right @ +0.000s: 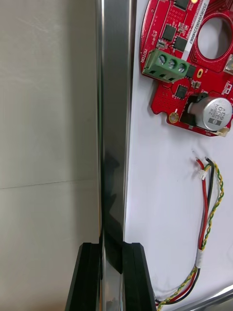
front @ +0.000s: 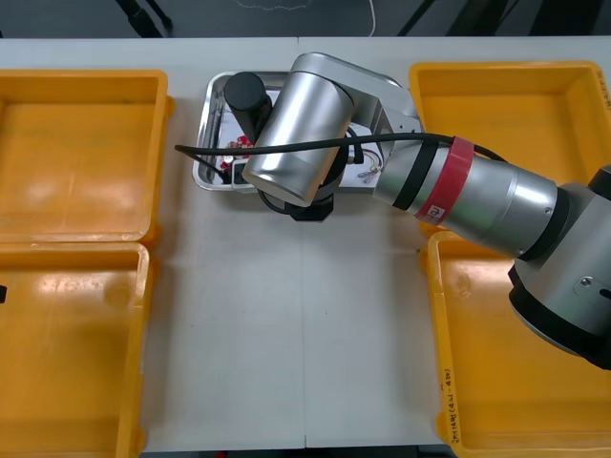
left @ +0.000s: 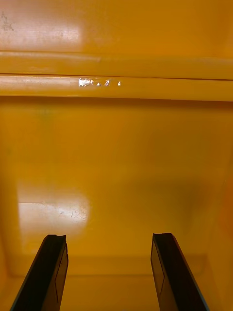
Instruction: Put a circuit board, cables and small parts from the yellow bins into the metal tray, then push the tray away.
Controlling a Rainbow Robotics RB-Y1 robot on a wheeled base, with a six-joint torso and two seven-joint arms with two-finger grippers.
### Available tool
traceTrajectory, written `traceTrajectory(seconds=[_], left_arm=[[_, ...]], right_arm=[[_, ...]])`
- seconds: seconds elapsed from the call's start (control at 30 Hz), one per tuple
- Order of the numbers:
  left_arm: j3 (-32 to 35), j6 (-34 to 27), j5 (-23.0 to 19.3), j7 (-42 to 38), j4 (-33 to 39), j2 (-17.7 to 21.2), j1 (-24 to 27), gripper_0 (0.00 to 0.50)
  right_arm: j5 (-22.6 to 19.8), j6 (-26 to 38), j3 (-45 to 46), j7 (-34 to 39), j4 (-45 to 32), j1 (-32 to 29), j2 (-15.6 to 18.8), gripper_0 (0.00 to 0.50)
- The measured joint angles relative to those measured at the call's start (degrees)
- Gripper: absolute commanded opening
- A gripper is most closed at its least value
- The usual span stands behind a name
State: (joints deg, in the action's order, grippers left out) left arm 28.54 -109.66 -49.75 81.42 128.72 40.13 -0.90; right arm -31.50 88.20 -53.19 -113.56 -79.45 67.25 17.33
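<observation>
The metal tray (front: 214,107) is set at the far middle of the light table (front: 286,334), between the yellow bins (front: 76,143). That keeps it within reach of either arm, with room left beyond it for the push. It is spanned by the right arm, which is stretched across from the right side so that the wrist hangs over the tray's near part.

On the tray's white floor a round red circuit board (right: 162,99) is laid flat, and a red and yellow cable (right: 206,228) is stretched out just beside it without touching. No small metal parts can be made out.

The right gripper (right: 111,248) is closed on the tray's shiny rim (right: 115,97), with one finger on each side of the wall. This grip is judged to be for pushing the tray away without slipping. The left gripper (left: 108,238) is held wide apart and empty over a bare yellow bin floor, apparently parked.
</observation>
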Motion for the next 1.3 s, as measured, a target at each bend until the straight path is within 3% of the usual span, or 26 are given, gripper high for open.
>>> traceTrajectory(seconds=[0.7,1.3], left_arm=[[0.0,0.0,0.0,0.0,0.0,0.0,0.0,0.500],[0.0,0.0,0.0,0.0,0.0,0.0,0.0,0.500]], right_arm=[[0.5,-9.5,0.2,-2.6,7.6,2.9,0.0,0.000],[5.4,-15.2,0.2,-3.7,8.9,3.1,0.0,0.000]])
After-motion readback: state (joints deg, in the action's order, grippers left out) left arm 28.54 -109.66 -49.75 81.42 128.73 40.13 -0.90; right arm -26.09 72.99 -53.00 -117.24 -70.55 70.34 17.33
